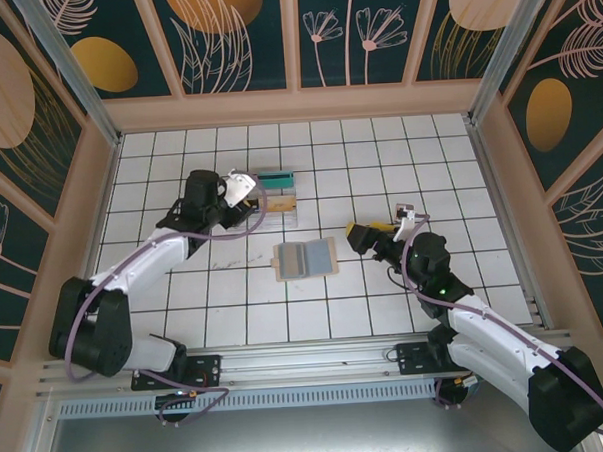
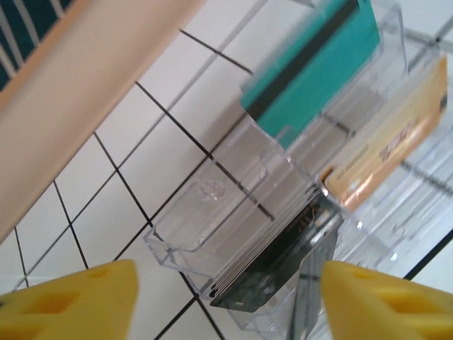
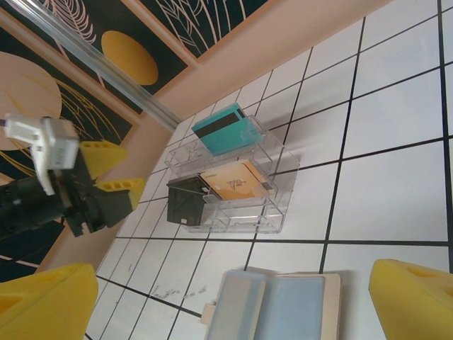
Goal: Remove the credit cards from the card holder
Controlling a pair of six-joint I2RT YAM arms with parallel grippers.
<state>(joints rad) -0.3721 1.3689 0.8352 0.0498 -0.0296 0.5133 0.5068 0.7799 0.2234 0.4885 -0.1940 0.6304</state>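
Note:
The card holder (image 1: 305,258) lies open and flat on the tiles, showing grey-blue pockets and a tan rim (image 3: 277,309). Three credit cards stand in a clear tray (image 1: 277,192): a teal one (image 2: 317,58), a tan-gold one (image 2: 388,140) and a black one (image 2: 282,263). My left gripper (image 2: 226,304) is open at the tray's left end, with a yellow fingertip on each side of the black card and apart from it. My right gripper (image 3: 226,304) hangs open just right of the card holder (image 1: 357,234), holding nothing.
The tray (image 3: 233,170) sits behind the card holder, near the back-left part of the white tiled floor. Peach-coloured walls (image 1: 296,106) bound the floor on three sides. My left gripper (image 3: 117,173) is beside the tray in the right wrist view.

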